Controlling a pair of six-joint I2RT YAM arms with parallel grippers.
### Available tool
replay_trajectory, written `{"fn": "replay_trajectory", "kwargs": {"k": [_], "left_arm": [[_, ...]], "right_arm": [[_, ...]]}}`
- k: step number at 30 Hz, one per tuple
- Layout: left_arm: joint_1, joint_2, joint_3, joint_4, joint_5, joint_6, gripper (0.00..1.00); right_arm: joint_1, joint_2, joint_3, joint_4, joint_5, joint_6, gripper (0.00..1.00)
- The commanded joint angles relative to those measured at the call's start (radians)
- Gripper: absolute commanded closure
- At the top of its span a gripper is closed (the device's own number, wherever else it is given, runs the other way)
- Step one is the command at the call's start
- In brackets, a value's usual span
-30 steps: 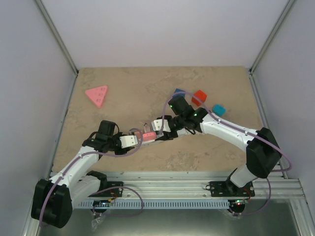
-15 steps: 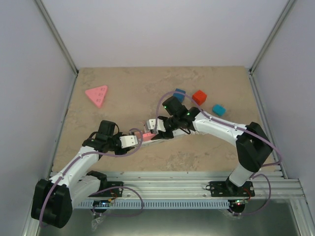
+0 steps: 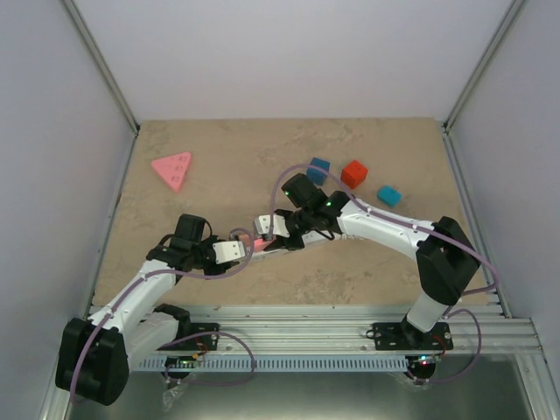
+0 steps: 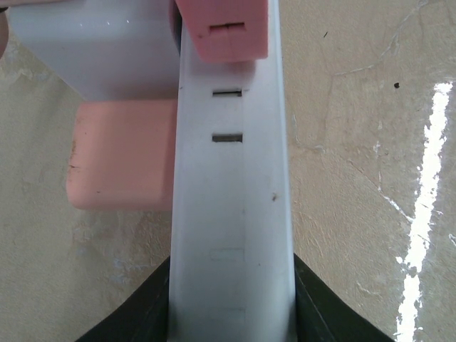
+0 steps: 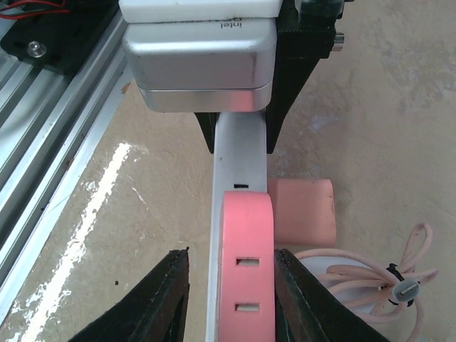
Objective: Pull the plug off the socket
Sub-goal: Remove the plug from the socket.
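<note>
The socket, a long white power strip (image 3: 278, 243), lies on the table between my two grippers. It fills the left wrist view (image 4: 231, 199) and runs up the right wrist view (image 5: 241, 153). A pink plug (image 5: 247, 263) with two slots sits on it, also at the top of the left wrist view (image 4: 222, 28). My left gripper (image 3: 238, 248) (image 4: 231, 285) is shut on the strip's end. My right gripper (image 3: 267, 230) (image 5: 231, 256) is open and straddles the pink plug, the right finger close to it, the left finger apart.
A pink block (image 5: 303, 206) and a white body with a coiled pinkish cord (image 5: 356, 285) lie beside the strip. A pink triangular block (image 3: 172, 169) lies far left. Blue (image 3: 318, 169), red (image 3: 354, 173) and teal (image 3: 389, 195) cubes stand behind the right arm. A metal rail (image 3: 350, 324) lines the near edge.
My right gripper has moved left along the strip to the pink plug. The left arm and the strip have not moved.
</note>
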Motion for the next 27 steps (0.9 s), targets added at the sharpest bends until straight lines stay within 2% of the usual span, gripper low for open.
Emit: {"fn": "replay_trajectory", "kwargs": {"k": [1, 7, 13, 27], "left_arm": [[0.008, -0.008, 0.005, 0.058, 0.011, -0.004, 1.0], [0.008, -0.008, 0.004, 0.058, 0.01, -0.003, 1.0], [0.008, -0.009, 0.004, 0.057, 0.01, -0.001, 1.0], [0.009, -0.02, 0.002, 0.058, 0.01, 0.0, 1.0]], "right_arm": [[0.02, 0.023, 0.015, -0.005, 0.017, 0.013, 0.68], [0.021, 0.024, 0.004, 0.014, 0.043, 0.018, 0.8], [0.021, 0.012, -0.014, 0.009, 0.038, -0.007, 0.99], [-0.013, -0.035, -0.062, 0.021, -0.018, -0.035, 0.99]]}}
